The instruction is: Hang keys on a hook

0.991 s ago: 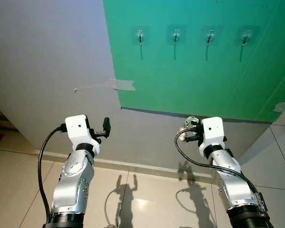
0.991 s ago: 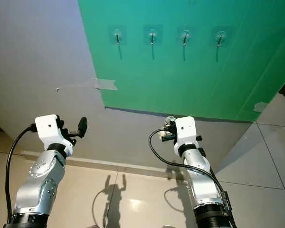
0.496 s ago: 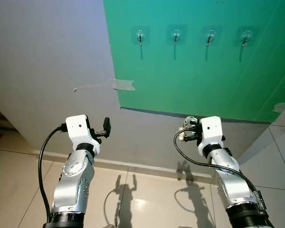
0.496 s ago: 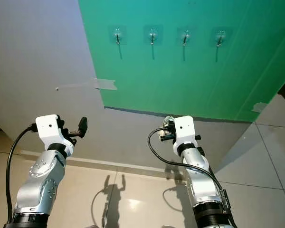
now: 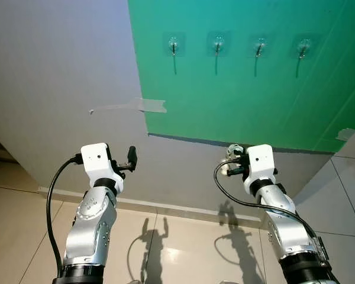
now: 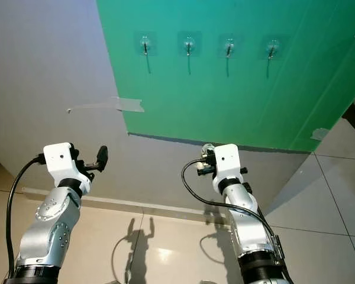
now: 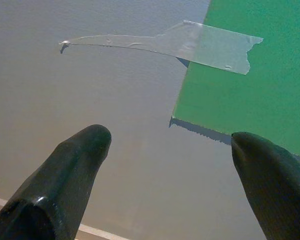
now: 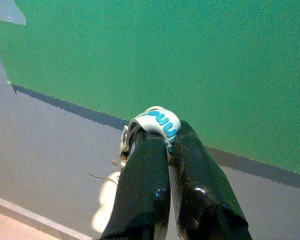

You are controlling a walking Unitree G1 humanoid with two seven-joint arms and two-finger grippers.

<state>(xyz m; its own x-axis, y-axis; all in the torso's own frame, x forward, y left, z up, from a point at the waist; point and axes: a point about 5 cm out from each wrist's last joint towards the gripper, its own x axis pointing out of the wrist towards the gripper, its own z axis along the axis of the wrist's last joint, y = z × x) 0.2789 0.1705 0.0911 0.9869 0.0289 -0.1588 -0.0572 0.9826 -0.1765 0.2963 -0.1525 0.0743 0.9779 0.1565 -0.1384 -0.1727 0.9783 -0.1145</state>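
Several clear adhesive hooks sit in a row high on a green sheet taped to the grey wall. My right gripper is shut on the keys, pinching a white strap with blue lettering; a metal ring hangs beside the fingers. In the head views the right gripper is held up below the sheet's lower edge, well under the hooks. My left gripper is raised at the left in front of the grey wall, open and holding nothing, as the left wrist view shows.
A strip of clear tape holds the sheet's left edge to the wall. Another tape piece is at the sheet's lower right corner. Glossy beige floor tiles lie below, with the arms' shadows on them.
The right gripper with the keys has drifted slightly left in the picture. The view has shifted a little. The left arm is unmoved.
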